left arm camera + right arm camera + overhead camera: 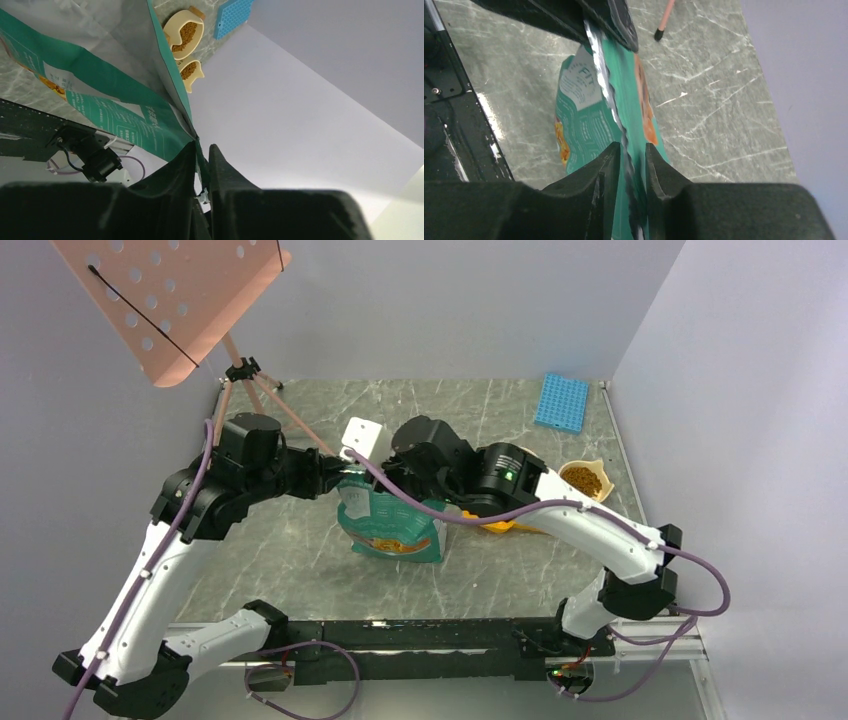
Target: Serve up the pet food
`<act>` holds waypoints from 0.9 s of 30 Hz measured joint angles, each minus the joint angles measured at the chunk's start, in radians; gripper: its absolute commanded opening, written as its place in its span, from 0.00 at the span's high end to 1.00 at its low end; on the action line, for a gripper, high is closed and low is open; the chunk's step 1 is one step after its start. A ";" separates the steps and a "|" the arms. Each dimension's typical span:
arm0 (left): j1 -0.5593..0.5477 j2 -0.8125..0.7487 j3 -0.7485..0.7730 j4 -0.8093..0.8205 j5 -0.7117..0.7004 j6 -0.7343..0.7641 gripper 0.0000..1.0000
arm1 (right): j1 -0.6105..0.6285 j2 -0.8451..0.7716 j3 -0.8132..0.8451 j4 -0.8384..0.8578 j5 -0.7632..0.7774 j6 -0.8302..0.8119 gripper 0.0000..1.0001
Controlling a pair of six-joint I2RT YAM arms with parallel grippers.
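Your main worry is the tall teal-and-silver foil pet food bag [392,527], standing in the middle of the grey marbled table [290,550] with both arms meeting over its top edge. If neither hand has a firm bite, the bag can slump or topple toward the near edge and shed whatever is inside. The right gripper [629,147] straddles the crimped silver top seam with its fingers [606,167] slightly spread and a sliver of gap showing beside the seam, so judge it as not holding. The left gripper [202,148] has the bag's folded corner running into the narrow slot between its fingers [225,170]; you cannot tell from the wrist view whether they pinch it or merely flank it. Watch too the purple cable [430,508] draped across the bag's top (a snag there would drag the bag along with the right arm). The orange plastic scoop [498,526] lies just under the right forearm, where it is easy to knock. The pet food [186,34], small brown dry pellets in a loose heap, sits in the round cream bowl [606,480] at the far right of the table. A smaller portion sits in a smaller cream bowl just beside it, and no pellets appear to be spilled around them.
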 measured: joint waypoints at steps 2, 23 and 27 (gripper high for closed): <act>0.006 -0.001 0.000 -0.003 0.000 0.003 0.89 | 0.006 0.032 0.026 0.002 -0.010 -0.004 0.67; 0.010 0.021 0.031 -0.041 0.002 0.022 1.00 | 0.027 0.145 0.057 0.095 0.067 -0.101 1.00; 0.011 0.020 0.029 -0.043 0.002 0.011 1.00 | 0.033 0.129 0.019 0.132 0.087 -0.110 1.00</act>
